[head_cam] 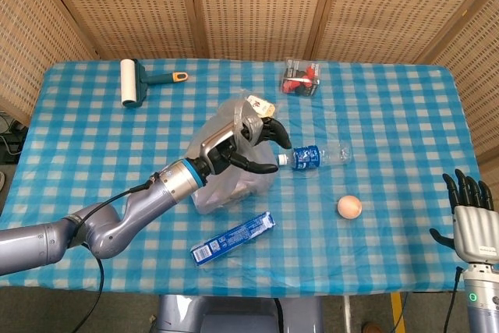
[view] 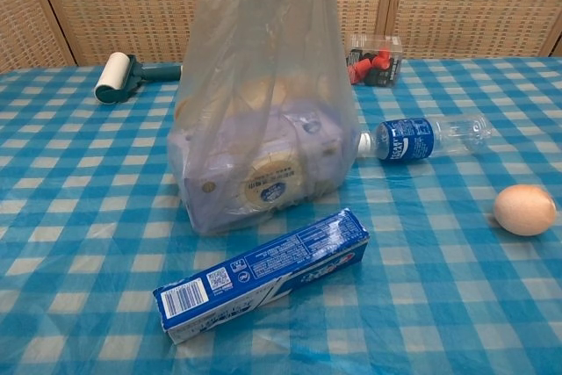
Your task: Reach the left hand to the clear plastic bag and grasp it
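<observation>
The clear plastic bag (head_cam: pixel 234 186) stands mid-table with a pale box (view: pixel 263 177) inside it. In the chest view the bag (view: pixel 259 85) rises upright and its top runs out of the frame. My left hand (head_cam: pixel 238 146) is at the top of the bag, with the thin plastic draped over it and its dark fingers (head_cam: pixel 269 132) reaching right past the bag's edge. The bag's top hangs from this hand. The chest view does not show the hand. My right hand (head_cam: pixel 472 220) stays at the table's front right corner with its fingers apart, holding nothing.
A blue toothpaste box (head_cam: pixel 234 237) lies in front of the bag. A water bottle (head_cam: pixel 316 157) lies just right of it, and an egg (head_cam: pixel 349 207) beyond. A lint roller (head_cam: pixel 130 82) sits back left, a clear box of red pieces (head_cam: pixel 300 79) at the back, and a snack packet (head_cam: pixel 259 107) behind the bag.
</observation>
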`<state>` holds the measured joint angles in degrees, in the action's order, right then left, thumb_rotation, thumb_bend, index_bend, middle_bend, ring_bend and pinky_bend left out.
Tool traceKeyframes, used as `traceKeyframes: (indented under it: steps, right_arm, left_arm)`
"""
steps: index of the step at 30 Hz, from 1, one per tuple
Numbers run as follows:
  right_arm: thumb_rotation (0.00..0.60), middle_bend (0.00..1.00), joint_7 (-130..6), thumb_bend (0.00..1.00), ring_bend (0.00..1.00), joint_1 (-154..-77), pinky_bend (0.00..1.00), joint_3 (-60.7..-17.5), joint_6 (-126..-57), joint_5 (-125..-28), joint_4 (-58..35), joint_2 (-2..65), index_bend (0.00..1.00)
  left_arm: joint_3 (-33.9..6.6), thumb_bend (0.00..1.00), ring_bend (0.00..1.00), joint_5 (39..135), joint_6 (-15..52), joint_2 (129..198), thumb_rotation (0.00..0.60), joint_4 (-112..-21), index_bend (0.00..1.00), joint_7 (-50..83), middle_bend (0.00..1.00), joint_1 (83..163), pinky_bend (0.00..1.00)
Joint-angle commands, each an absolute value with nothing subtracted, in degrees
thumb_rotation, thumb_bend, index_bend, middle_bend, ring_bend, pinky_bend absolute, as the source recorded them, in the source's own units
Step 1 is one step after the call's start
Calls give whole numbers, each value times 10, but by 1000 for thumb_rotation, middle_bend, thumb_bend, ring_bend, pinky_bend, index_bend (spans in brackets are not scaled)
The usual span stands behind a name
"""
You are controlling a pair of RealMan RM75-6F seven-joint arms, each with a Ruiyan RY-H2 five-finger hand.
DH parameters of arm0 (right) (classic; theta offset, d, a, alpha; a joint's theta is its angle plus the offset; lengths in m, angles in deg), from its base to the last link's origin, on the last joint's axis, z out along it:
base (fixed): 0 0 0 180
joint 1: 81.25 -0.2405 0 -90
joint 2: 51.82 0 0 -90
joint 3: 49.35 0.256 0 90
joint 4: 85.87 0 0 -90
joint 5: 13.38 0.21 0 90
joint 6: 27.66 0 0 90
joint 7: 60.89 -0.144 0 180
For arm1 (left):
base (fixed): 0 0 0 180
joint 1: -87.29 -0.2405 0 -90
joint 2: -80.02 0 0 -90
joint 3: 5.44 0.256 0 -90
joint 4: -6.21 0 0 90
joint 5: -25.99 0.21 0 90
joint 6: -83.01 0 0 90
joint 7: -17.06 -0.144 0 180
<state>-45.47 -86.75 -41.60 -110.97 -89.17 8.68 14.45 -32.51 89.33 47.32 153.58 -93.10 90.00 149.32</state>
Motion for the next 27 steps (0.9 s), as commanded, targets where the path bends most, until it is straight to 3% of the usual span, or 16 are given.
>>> traceKeyframes:
  steps: [1,4,6,9,12,14,16,17,18,27]
  right_arm:
    - [600,0,-453,0,0,-868,0,-417,-1110,-892,87,145,0]
    - [600,0,-452,0,0,-868,0,-417,-1110,-892,86,146,0]
    - [600,0,-452,0,0,-868,0,-417,-1110,-892,86,146,0]
    - [600,0,-452,0,0,-868,0,-417,-1111,-892,86,147,0]
    - [600,0,-451,0,0,-869,0,-417,-1111,-892,86,147,0]
    - [600,0,-451,0,0,-869,0,-418,-1111,-891,86,148,0]
    - [600,0,-452,0,0,-869,0,-417,-1112,-891,86,147,0]
    - [600,0,-452,0,0,-869,0,-418,-1112,-892,86,147,0]
    - [600,0,-452,0,0,-869,0,-418,-1112,-892,87,147,0]
    - [600,0,-452,0,0,-869,0,-419,-1112,-893,88,147,0]
  left_arm:
    - [-338,0,676,851,473,1550,600,-930,820,867,799,1502,626]
    - [-343,0,791,817,479,1553,600,-932,953,841,899,1505,874]
    - [-349,0,879,804,483,1553,600,-935,995,836,964,1503,978]
    - [-362,0,960,808,511,1546,600,-940,1000,843,1000,1496,1000]
    - [-370,32,976,814,520,1542,600,-942,1000,841,1000,1487,1000]
    - [-374,330,978,819,510,1543,600,-944,1000,831,1000,1480,1000]
    - [-375,848,979,825,484,1544,600,-948,1000,809,1000,1470,1000]
    - [-376,940,979,823,472,1543,600,-952,1000,798,1000,1466,1000]
    - [-377,994,979,820,462,1542,600,-956,1000,788,1000,1463,1000]
    - [-419,1000,979,777,383,1506,600,-1009,1000,714,1000,1440,1000]
